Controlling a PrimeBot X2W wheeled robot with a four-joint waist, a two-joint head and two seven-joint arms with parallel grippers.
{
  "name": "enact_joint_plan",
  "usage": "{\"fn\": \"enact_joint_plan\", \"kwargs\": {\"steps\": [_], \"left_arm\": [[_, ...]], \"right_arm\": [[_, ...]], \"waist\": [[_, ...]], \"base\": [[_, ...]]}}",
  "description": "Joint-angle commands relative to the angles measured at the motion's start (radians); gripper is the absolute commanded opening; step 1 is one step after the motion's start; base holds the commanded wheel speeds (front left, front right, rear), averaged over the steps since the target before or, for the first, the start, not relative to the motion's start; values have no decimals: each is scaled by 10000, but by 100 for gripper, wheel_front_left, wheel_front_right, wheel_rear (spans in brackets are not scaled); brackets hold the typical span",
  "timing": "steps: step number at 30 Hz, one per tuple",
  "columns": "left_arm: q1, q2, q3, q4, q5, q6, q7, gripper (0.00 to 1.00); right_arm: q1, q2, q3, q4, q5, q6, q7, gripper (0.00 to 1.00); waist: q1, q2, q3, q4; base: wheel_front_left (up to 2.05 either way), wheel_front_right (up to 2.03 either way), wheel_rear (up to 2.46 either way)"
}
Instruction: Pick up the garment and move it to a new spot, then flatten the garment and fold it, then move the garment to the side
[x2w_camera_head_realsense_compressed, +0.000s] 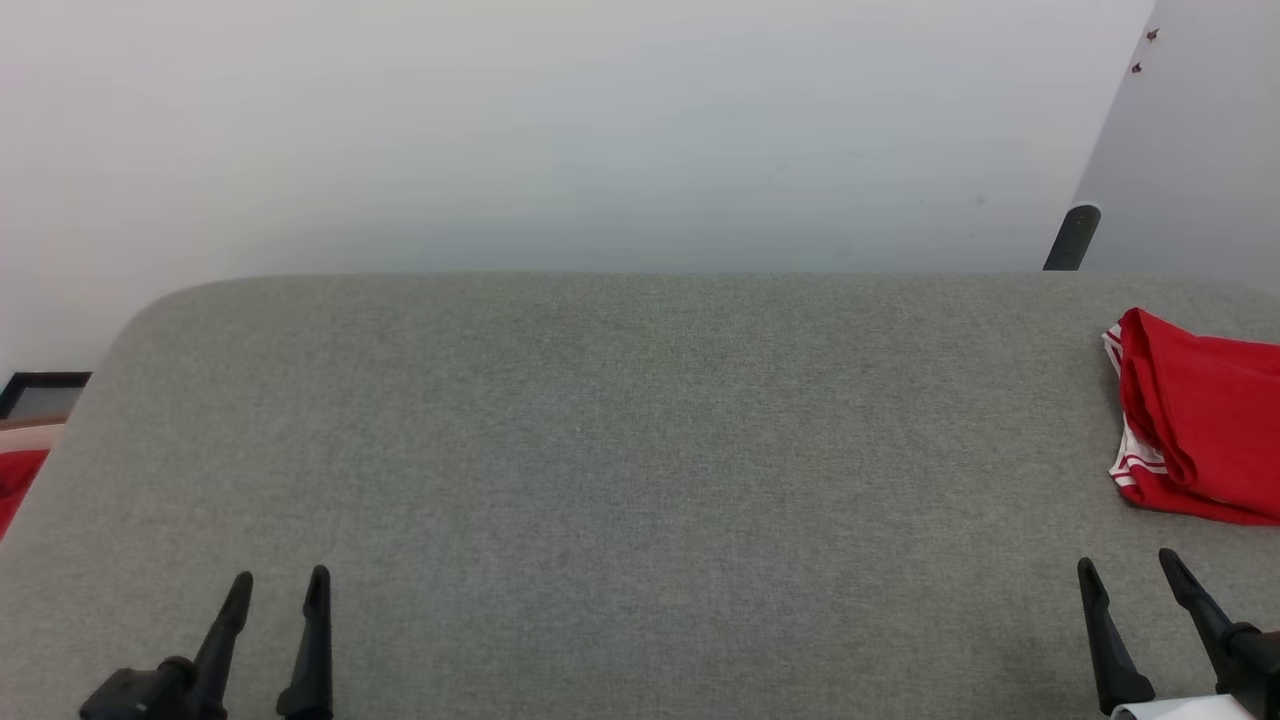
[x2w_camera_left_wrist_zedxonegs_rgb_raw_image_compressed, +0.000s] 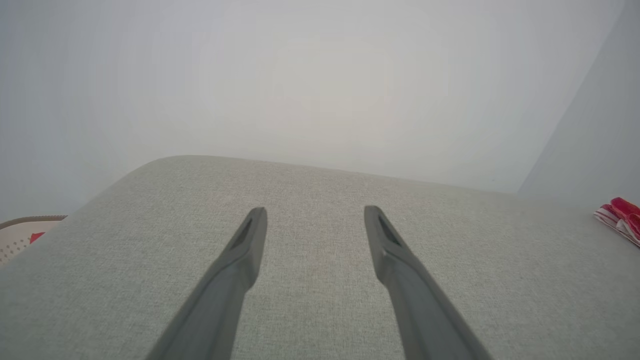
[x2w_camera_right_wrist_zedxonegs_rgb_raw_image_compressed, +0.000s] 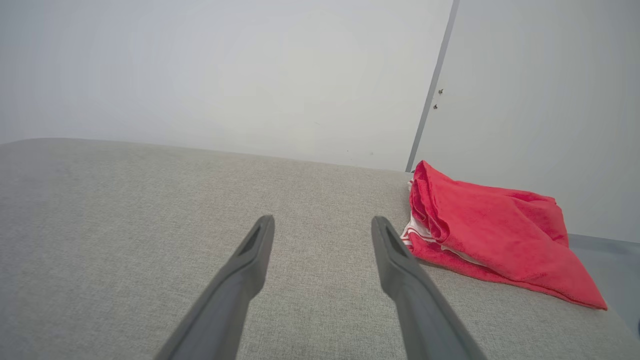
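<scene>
Grey woven fabric is covering the surface (x2w_camera_head_realsense_compressed: 640, 450) in front of me, and it is running wide and bare from its rounded far-left corner across to the right end. Its far edge is lying straight against a pale wall (x2w_camera_head_realsense_compressed: 500, 130).

The garment (x2w_camera_head_realsense_compressed: 1200, 420) is lying bunched and folded over at the far right of the surface, red side up, with striped red-white trim showing along its left edge. In the head view the frame is cutting off its right side. In the right wrist view its low corner is reaching close to the surface's right edge.

My left gripper (x2w_camera_head_realsense_compressed: 281, 578) is hovering at the near left with its fingers spread wide over bare fabric, well apart from the garment. My right gripper (x2w_camera_head_realsense_compressed: 1126, 562) is hovering at the near right, also spread wide, with the garment ahead and slightly to its right, near but not touching.

Between my two grippers the fabric is lying flat and open.

Beyond the left edge, something red (x2w_camera_head_realsense_compressed: 15, 490) and a dark frame (x2w_camera_head_realsense_compressed: 40, 392) are sitting lower down. A dark post (x2w_camera_head_realsense_compressed: 1072, 238) is rising behind the far right edge.
</scene>
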Motion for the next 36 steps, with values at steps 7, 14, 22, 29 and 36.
{"fn": "enact_joint_plan", "kwargs": {"steps": [7, 14, 22, 29, 36], "left_arm": [[5, 50, -85, 22, 112, 0, 0, 0], [286, -408, -222, 651, 7, 2, 39, 0], [31, -577, -112, 671, -1331, 0, 453, 0], [-174, -713, -30, 687, -2406, -2, 784, 0], [-359, -840, 46, 702, -3398, -4, 1086, 0]], "right_arm": [[4, 50, -12, -9, 7, 2, 5, 0], [66, 312, 56, 668, 139, 2, 34, 0], [-185, 438, -43, 789, 1731, 1, 322, 0], [-374, 540, -107, 874, 3013, 0, 539, 0], [-553, 634, -166, 959, 4196, -1, 740, 0]], "waist": [[0, 0, 15, 9], [0, 0, 19, 6], [0, 0, 46, -18], [0, 0, 69, -40], [0, 0, 93, -61]], "base": [[0, 0, 0], [0, 0, 0], [0, 0, 0], [0, 0, 0], [0, 0, 0]]}}
